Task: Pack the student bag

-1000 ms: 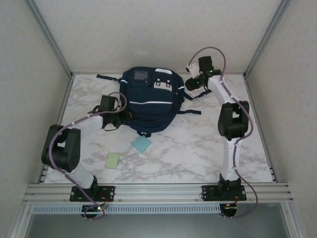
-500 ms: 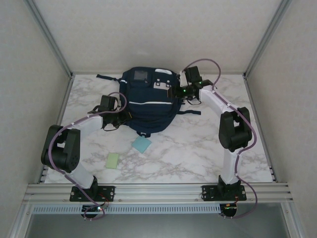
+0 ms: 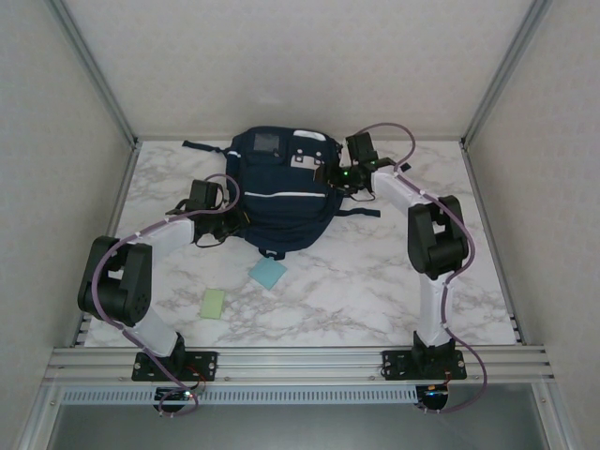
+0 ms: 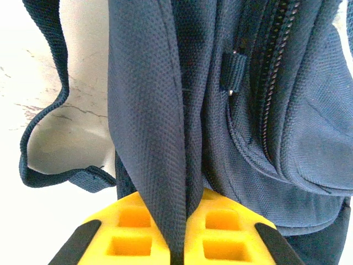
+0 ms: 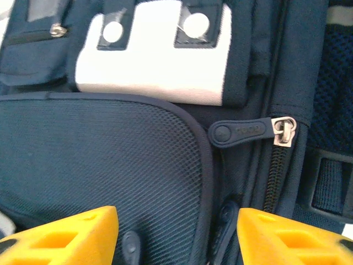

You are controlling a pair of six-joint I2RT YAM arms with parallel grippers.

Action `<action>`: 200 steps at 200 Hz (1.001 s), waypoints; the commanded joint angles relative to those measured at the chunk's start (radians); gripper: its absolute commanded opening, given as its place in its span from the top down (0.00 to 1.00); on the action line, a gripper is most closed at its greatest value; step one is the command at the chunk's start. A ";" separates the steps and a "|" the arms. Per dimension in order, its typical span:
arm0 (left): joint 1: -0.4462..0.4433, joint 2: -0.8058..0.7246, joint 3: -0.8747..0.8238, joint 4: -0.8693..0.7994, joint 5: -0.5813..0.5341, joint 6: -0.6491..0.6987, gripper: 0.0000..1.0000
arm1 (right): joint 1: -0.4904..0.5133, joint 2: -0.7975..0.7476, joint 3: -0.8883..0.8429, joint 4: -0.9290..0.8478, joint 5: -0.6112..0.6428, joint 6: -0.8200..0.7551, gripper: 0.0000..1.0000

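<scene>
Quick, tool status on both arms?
Left tool: closed on a fold of the bag.
Right tool: open, holding nothing, near the zipper pull.

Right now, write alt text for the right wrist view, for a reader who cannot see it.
Close-up of the navy student bag: a dark zipper pull lies beside a mesh pocket, below a white panel with two round snaps. Two yellow fingers stand apart at the bottom edge, holding nothing.
</scene>
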 commanded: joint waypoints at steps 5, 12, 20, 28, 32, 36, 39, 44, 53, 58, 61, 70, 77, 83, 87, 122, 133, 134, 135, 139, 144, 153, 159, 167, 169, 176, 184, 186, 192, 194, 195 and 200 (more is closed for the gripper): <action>-0.001 -0.020 0.006 0.049 0.026 -0.010 1.00 | 0.019 0.044 0.030 0.051 -0.087 0.025 0.42; -0.003 -0.018 0.005 0.051 0.025 -0.011 1.00 | 0.031 0.049 0.034 0.049 -0.098 0.011 0.43; -0.004 -0.017 0.005 0.053 0.027 -0.013 1.00 | 0.048 0.047 0.037 0.041 -0.094 -0.004 0.43; -0.005 -0.014 0.005 0.054 0.029 -0.014 1.00 | 0.065 0.041 0.037 0.024 -0.078 -0.029 0.43; -0.005 -0.012 0.006 0.056 0.029 -0.015 1.00 | 0.073 0.038 0.036 0.016 -0.069 -0.038 0.43; -0.005 -0.011 0.006 0.056 0.030 -0.016 1.00 | 0.079 0.034 0.038 0.008 -0.060 -0.044 0.43; -0.005 -0.010 0.006 0.056 0.031 -0.016 1.00 | 0.086 0.032 0.035 0.001 -0.055 -0.049 0.43; -0.007 -0.008 0.007 0.057 0.032 -0.017 1.00 | 0.092 0.025 0.032 -0.008 -0.048 -0.055 0.43; -0.007 -0.007 0.007 0.058 0.033 -0.019 1.00 | 0.104 0.014 0.024 -0.029 -0.034 -0.064 0.43; -0.008 -0.007 0.007 0.059 0.033 -0.019 1.00 | 0.111 0.008 0.017 -0.042 -0.025 -0.069 0.43; -0.008 -0.008 0.007 0.059 0.035 -0.020 1.00 | 0.115 0.001 0.014 -0.048 -0.019 -0.072 0.44; -0.010 -0.008 0.007 0.059 0.035 -0.021 1.00 | 0.127 -0.014 -0.004 -0.071 0.000 -0.083 0.44; -0.012 -0.008 0.006 0.062 0.035 -0.021 1.00 | 0.134 -0.028 -0.023 -0.088 0.010 -0.087 0.44; -0.013 -0.006 0.006 0.064 0.035 -0.024 1.00 | 0.142 -0.044 -0.043 -0.096 0.013 -0.088 0.45; -0.014 -0.006 0.005 0.066 0.036 -0.025 1.00 | 0.146 -0.053 -0.059 -0.100 0.012 -0.089 0.45; -0.031 -0.005 0.006 0.071 0.033 -0.030 1.00 | 0.184 -0.154 -0.186 -0.153 -0.010 -0.117 0.44; -0.033 -0.004 0.010 0.071 0.030 -0.029 1.00 | 0.192 -0.196 -0.228 -0.156 -0.038 -0.124 0.44; -0.033 -0.004 0.010 0.071 0.029 -0.029 1.00 | 0.192 -0.200 -0.232 -0.155 -0.042 -0.125 0.44; -0.033 -0.003 0.010 0.071 0.029 -0.030 1.00 | 0.193 -0.203 -0.235 -0.154 -0.044 -0.126 0.44; -0.033 -0.002 0.010 0.071 0.029 -0.029 1.00 | 0.195 -0.217 -0.250 -0.153 -0.052 -0.127 0.44; -0.034 0.000 0.012 0.070 0.027 -0.029 1.00 | 0.197 -0.234 -0.266 -0.152 -0.058 -0.130 0.44; -0.034 0.001 0.014 0.067 0.026 -0.027 1.00 | 0.199 -0.260 -0.287 -0.160 -0.055 -0.140 0.44; -0.033 0.000 0.017 0.063 0.023 -0.026 1.00 | 0.199 -0.274 -0.297 -0.168 -0.039 -0.149 0.44; -0.034 -0.001 0.021 0.057 0.021 -0.022 1.00 | 0.198 -0.288 -0.302 -0.187 0.002 -0.166 0.44; -0.033 -0.002 0.022 0.054 0.018 -0.020 1.00 | 0.197 -0.292 -0.301 -0.192 0.014 -0.173 0.44; -0.033 -0.006 0.025 0.048 0.014 -0.015 1.00 | 0.197 -0.298 -0.300 -0.212 0.064 -0.195 0.43; -0.033 -0.010 0.028 0.039 0.009 -0.011 1.00 | 0.195 -0.300 -0.290 -0.234 0.122 -0.222 0.43; -0.033 -0.011 0.028 0.037 0.008 -0.009 1.00 | 0.195 -0.300 -0.285 -0.242 0.135 -0.230 0.43; -0.032 -0.016 0.030 0.030 0.003 -0.003 1.00 | 0.193 -0.296 -0.270 -0.263 0.176 -0.253 0.43; -0.033 -0.015 0.031 0.027 0.001 -0.002 1.00 | 0.193 -0.294 -0.265 -0.268 0.189 -0.264 0.43; -0.034 -0.017 0.030 0.026 0.001 -0.002 1.00 | 0.193 -0.293 -0.263 -0.272 0.194 -0.269 0.43; -0.032 -0.020 0.031 0.020 -0.002 0.002 1.00 | 0.191 -0.286 -0.251 -0.286 0.225 -0.290 0.43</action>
